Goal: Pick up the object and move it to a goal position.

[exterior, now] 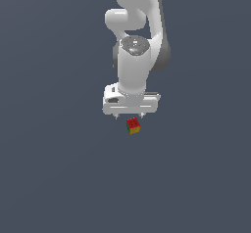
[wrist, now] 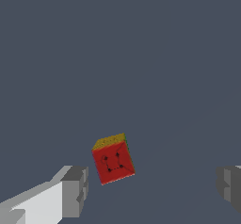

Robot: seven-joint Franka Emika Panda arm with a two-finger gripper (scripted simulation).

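Jaws [wrist: 151, 188] wide apart; cube [wrist: 113, 159] between, untouched, gaps both sides.

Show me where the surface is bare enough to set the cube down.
Bare grey surface surrounds the cube on every side. The only crowded spot is right at the cube, where the open hand hangs with fingers flanking it.
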